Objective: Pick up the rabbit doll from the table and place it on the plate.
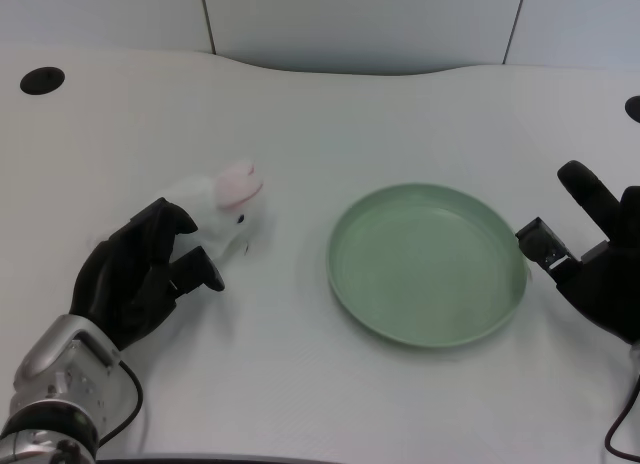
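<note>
Rabbit doll on counter, well left of plate, not yet lifted. Left hand at doll's near-left side, fingers curled against its body; whether they clamp doll or only touch it, cannot tell. Plate bare inside. Judgement: grasp stage at most. Left: secure grip, lift, carry right to plate, release.
</note>
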